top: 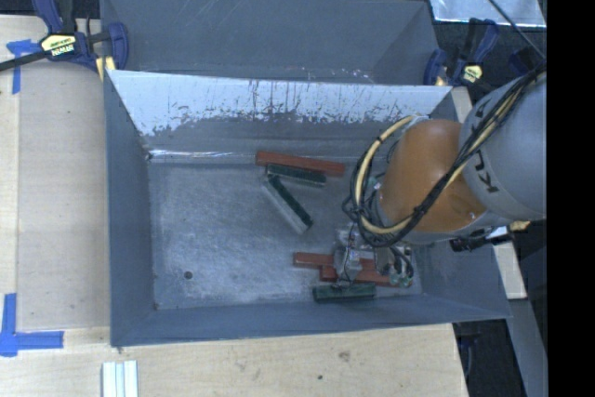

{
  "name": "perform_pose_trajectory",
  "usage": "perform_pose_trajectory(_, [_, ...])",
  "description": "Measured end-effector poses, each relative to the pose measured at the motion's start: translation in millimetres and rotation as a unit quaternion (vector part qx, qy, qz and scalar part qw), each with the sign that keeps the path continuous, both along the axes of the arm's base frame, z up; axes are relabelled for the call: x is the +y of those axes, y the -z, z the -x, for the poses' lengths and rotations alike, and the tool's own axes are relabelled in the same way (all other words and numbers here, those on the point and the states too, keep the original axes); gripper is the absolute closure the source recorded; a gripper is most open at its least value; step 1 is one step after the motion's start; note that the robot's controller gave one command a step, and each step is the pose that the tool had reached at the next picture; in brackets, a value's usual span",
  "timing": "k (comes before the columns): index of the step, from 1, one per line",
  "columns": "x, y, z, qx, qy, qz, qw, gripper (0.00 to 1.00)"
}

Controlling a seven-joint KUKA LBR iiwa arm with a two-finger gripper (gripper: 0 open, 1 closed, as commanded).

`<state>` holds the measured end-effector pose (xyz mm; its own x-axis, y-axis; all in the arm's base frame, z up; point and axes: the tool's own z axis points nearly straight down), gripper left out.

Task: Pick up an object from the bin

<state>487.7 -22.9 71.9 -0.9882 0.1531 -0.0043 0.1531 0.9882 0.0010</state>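
The grey bin (130, 200) holds a red-brown bar (299, 165) near its back wall and a dark bar (286, 204) slanting just before it. By the front right corner, a red-brown piece (311, 261) lies beside a dark green bar (339, 294). The claw (356, 258) sits low over that piece; whether it is spread or pinching, I cannot tell.

The grey metal bin (130, 200) has dark scratch streaks across its paler far wall. At far middle lies a reddish-brown flat bar (302, 165), with a dark green slanted stick (286, 203) beside it. Near right lie a reddish-brown short piece (314, 261) and a dark green strip (342, 293). The arm's rounded orange cover (423, 177) carries yellow and black cables (364, 165).
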Motion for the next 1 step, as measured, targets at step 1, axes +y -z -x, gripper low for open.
perform_pose_trajectory(1, [-0.4,0.7,-0.7,-0.0015,0.000,0.000,1.0000,0.00])
